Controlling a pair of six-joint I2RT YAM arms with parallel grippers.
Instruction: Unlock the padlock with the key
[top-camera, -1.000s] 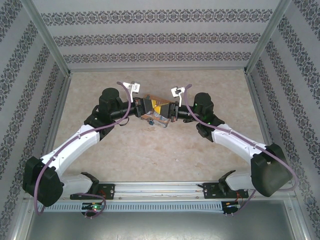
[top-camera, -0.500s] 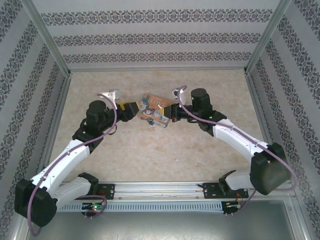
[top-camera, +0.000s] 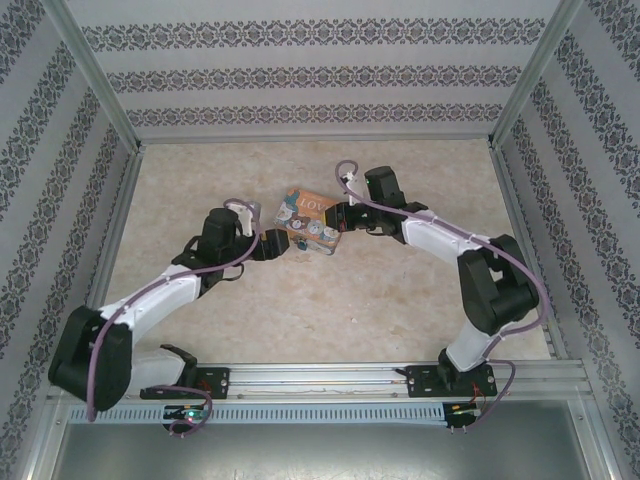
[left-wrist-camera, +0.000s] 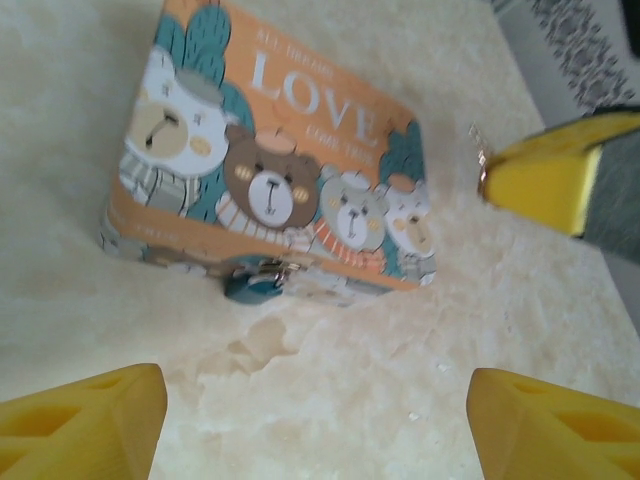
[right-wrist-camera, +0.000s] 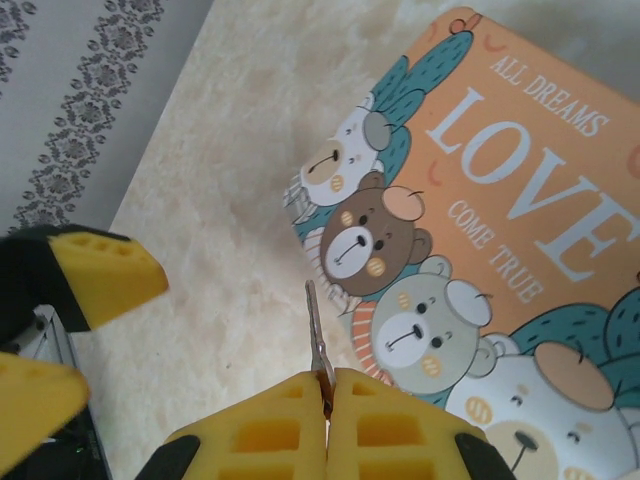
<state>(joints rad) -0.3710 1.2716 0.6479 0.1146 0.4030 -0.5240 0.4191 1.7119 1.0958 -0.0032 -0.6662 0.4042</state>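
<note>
The blue padlock (left-wrist-camera: 250, 285) hangs from the clasp on the front side of the orange "LOVE" box (left-wrist-camera: 290, 170), which lies flat on the table. My left gripper (left-wrist-camera: 320, 430) is open, its yellow fingers (left-wrist-camera: 85, 425) spread wide a short way in front of the padlock with only bare table between them. My right gripper (right-wrist-camera: 328, 385) is shut on the key (right-wrist-camera: 317, 330), whose thin blade sticks out past the pads just off the box's (right-wrist-camera: 500, 230) edge. From above, the left gripper (top-camera: 278, 243) sits at the box's (top-camera: 310, 220) near-left corner and the right gripper (top-camera: 335, 218) at its right end.
Patterned walls (top-camera: 320, 80) and metal frame posts (top-camera: 100, 90) enclose the beige table (top-camera: 330, 300) on three sides. My left gripper's fingers (right-wrist-camera: 100, 275) show in the right wrist view, close to the key's tip.
My left gripper has opened, let go of the key and drawn back toward the box's near-left corner. The box stayed flat on the table. The right gripper moved lower, still pinching the key.
</note>
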